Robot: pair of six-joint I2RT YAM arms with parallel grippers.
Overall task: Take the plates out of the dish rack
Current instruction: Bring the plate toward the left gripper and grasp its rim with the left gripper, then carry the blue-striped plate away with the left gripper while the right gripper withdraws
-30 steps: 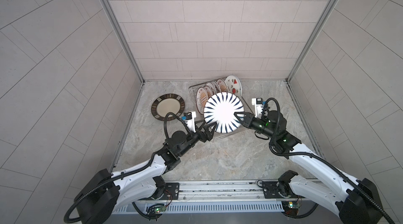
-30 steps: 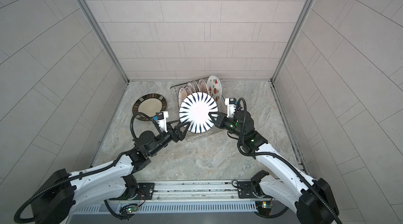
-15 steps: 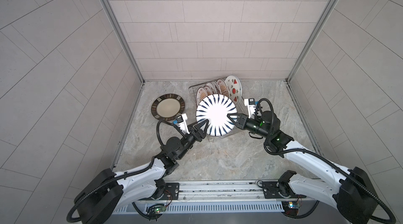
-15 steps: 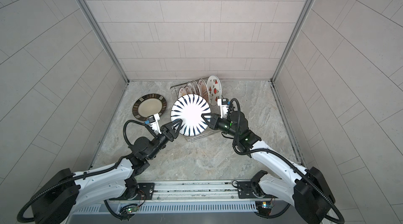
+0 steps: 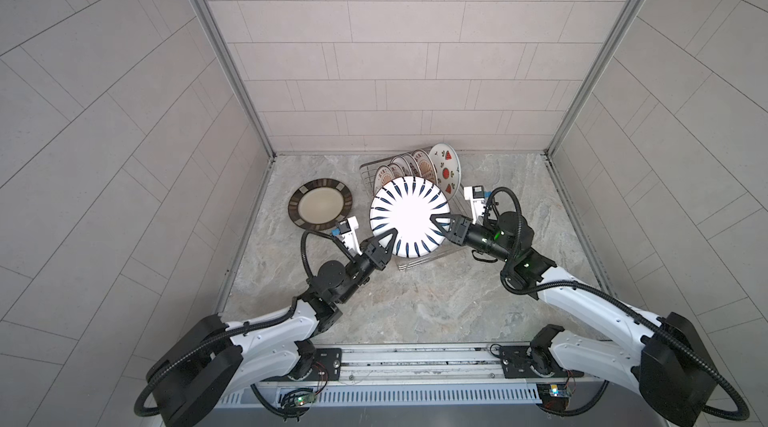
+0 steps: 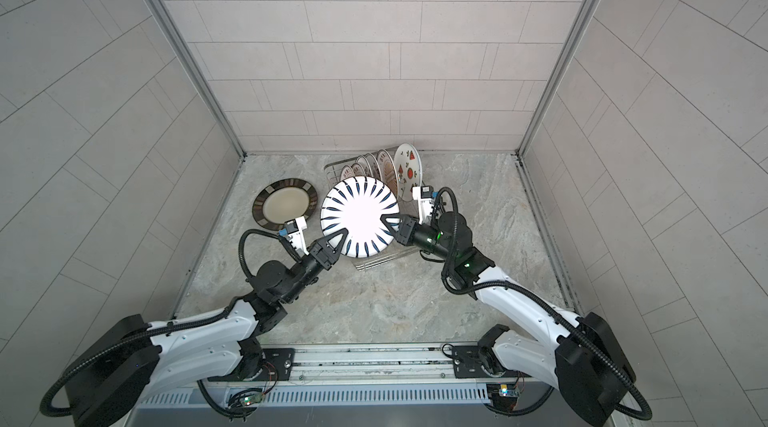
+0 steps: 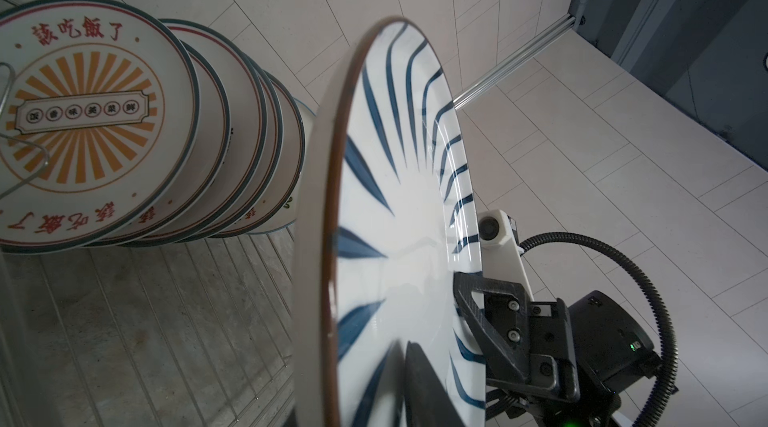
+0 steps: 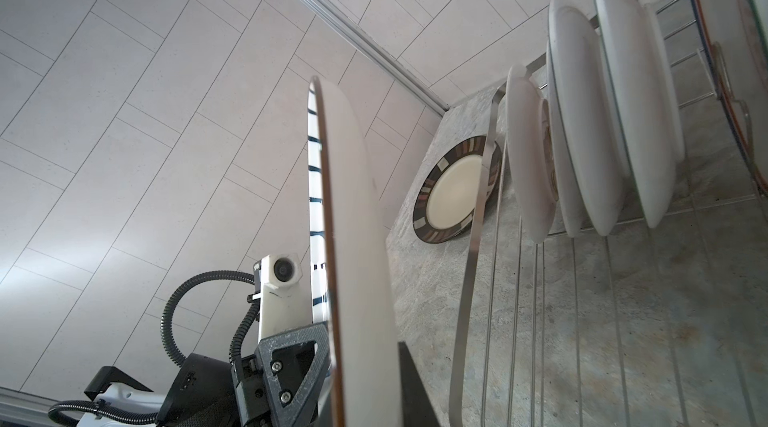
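Note:
The dark-striped white plate hangs in the air over the front of the dish rack, face up towards the top views. My right gripper is shut on its right rim. My left gripper is shut on its lower left rim. In the left wrist view one finger lies on the plate's face and the other is hidden behind it. Several sunburst plates and a watermelon plate stand upright in the rack.
A brown-rimmed cream plate lies flat on the marble table, left of the rack. Tiled walls close in the back and both sides. The rack stands near the back wall.
The right gripper has carried the striped plate a little to the left. The left gripper, open before, has come up to the plate's lower left rim and closed on it.

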